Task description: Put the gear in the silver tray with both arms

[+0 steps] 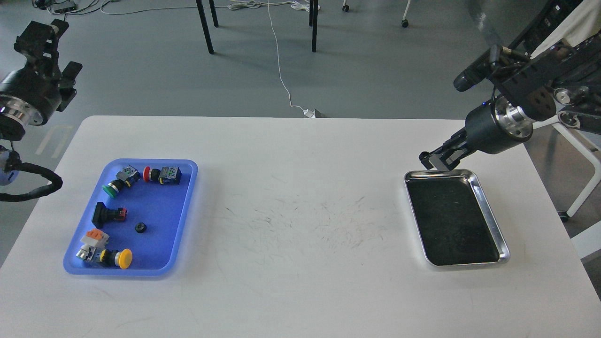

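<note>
Two trays: the silver tray [488, 213] sits empty toward the right side of the surface [300, 188]; the blue tray [185, 206] lies well apart from it, far to its left.
Gear: a small dark toothed piece [141, 227] rests in the blue tray, on the side nearer the silver tray; I take it for the gear, though it is too small to be sure.
Clutter: coloured push-button switches [162, 174] crowd the blue tray around the gear, most of them farther from the silver tray than it is.
Right end effector [429, 159]: well above the silver tray, seen dark and end-on; I cannot tell whether its fingers are apart or together, and it appears to carry nothing.
Left end effector [44, 40]: raised high, beyond the blue tray and farthest from the silver tray; fingers look spread apart, empty.
Risk, reach: the gear lies a long way from the silver tray, so a mid-surface handover seems needed; a mistimed release would drop it.
Risk, pick: the gear is tiny and flat, so fingers may slip or nudge a neighbouring switch.
Risk, rim: the right end effector could knock the silver tray askew if it comes down on the rim.
</note>
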